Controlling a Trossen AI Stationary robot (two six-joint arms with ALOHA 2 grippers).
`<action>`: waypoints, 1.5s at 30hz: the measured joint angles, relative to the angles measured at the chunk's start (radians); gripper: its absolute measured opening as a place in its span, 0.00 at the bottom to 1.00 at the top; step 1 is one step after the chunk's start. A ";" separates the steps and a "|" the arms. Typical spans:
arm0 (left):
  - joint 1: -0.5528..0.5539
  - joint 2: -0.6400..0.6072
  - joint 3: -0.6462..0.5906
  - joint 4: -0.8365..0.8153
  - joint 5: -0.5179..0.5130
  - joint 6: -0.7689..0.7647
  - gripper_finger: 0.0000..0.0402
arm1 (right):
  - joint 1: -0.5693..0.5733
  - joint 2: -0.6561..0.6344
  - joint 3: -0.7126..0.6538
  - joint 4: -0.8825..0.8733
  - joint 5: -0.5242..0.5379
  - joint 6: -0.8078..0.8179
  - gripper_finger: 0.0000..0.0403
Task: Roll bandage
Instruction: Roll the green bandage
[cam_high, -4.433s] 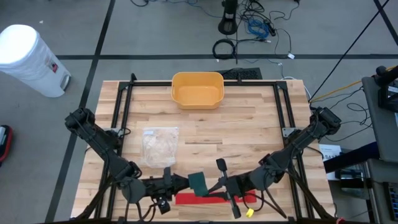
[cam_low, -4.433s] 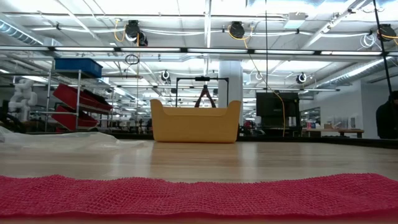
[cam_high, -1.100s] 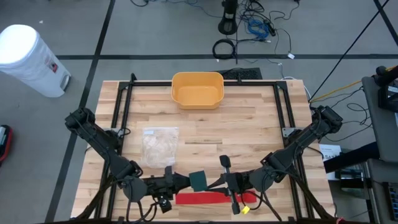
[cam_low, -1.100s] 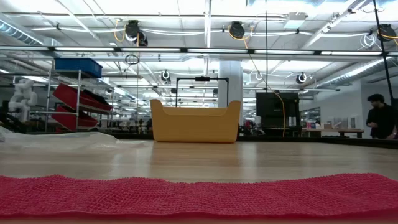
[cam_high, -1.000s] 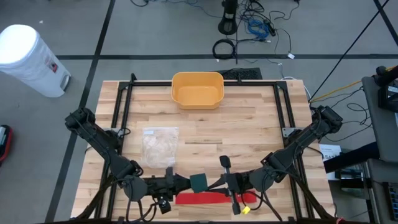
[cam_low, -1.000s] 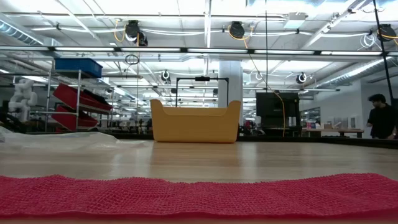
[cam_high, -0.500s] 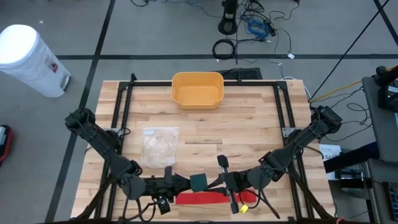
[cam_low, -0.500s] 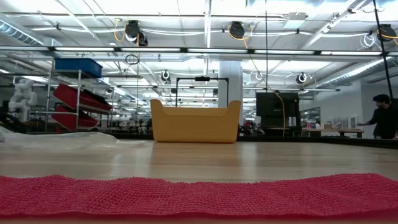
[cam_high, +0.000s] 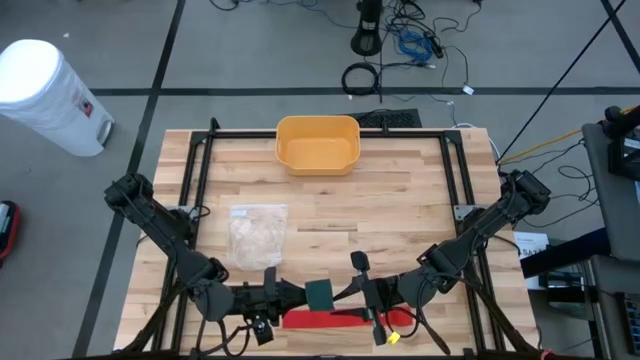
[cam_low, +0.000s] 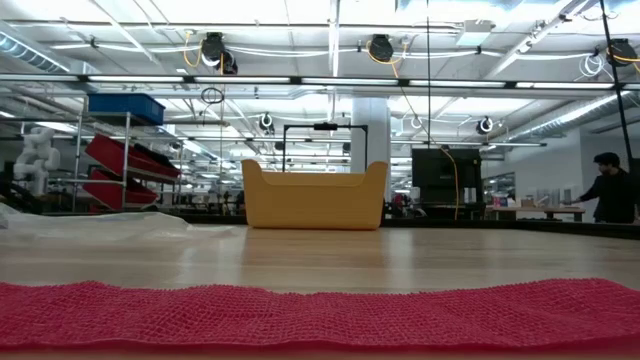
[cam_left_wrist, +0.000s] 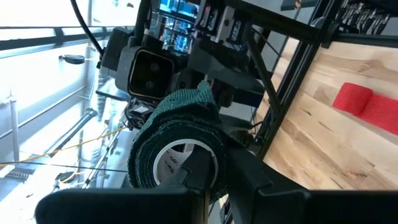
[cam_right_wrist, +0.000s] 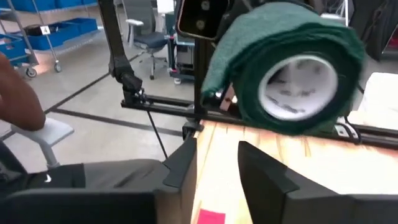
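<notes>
Gripping a dark green bandage roll (cam_high: 319, 292) near the table's front edge, the left gripper (cam_high: 298, 293) meets the right gripper (cam_high: 341, 294), fingers parted. A flat red mesh bandage strip (cam_high: 333, 319) lies alongside; the yellow plastic tub (cam_high: 317, 144) sits empty.

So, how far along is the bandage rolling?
Done: the green bandage is mostly wound into a roll, one loose flap showing. In hand: the left pincer grips it, the right pincer open beside it. Left: the red bandage lies flat.
</notes>
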 joint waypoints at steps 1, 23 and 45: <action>-0.002 0.000 0.000 0.000 0.001 0.000 0.10 | 0.002 -0.007 0.000 -0.010 0.001 0.007 0.28; -0.042 0.000 0.000 0.006 0.060 -0.001 0.10 | 0.052 -0.049 0.000 -0.022 0.189 -0.179 0.33; -0.067 0.000 0.000 0.058 0.126 -0.087 0.10 | 0.070 0.001 0.001 0.303 0.239 -0.527 0.57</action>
